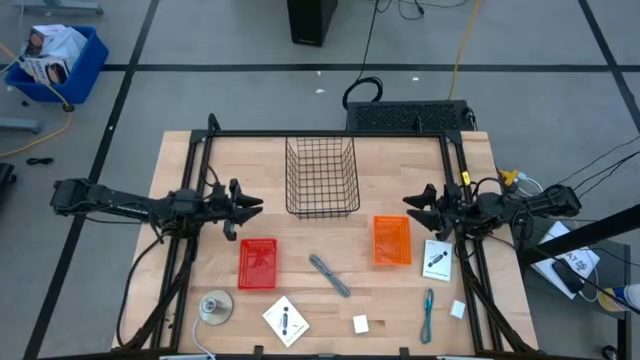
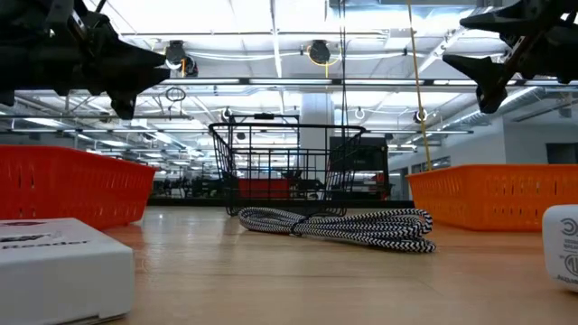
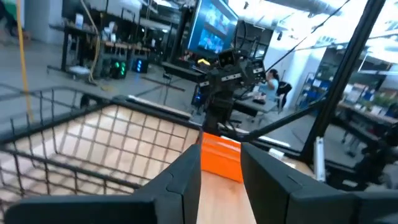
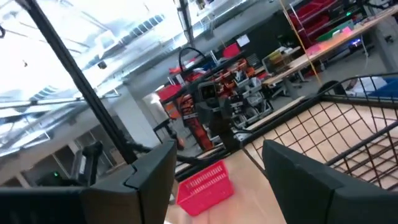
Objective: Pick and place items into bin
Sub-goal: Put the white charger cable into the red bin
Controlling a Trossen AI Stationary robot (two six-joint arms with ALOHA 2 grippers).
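Both grippers hung above the table with nothing between their fingers, jaws parted: your left gripper (image 1: 258,207) beside the left side of the black wire basket (image 1: 321,178), your right gripper (image 1: 410,204) at the basket's right, just above the orange bin (image 1: 391,241). You had the red bin (image 1: 258,264) below the left gripper. Along the table's near edge lay the items: a grey braided strap (image 1: 329,275) at mid-table, a white card (image 1: 285,321) left of it, one white cube (image 1: 361,323), a thin teal tool (image 1: 428,314), a second white cube (image 1: 458,309) near the right corner, and another card (image 1: 436,259) beside the orange bin. A round grey disc (image 1: 215,307) sat near the left corner.
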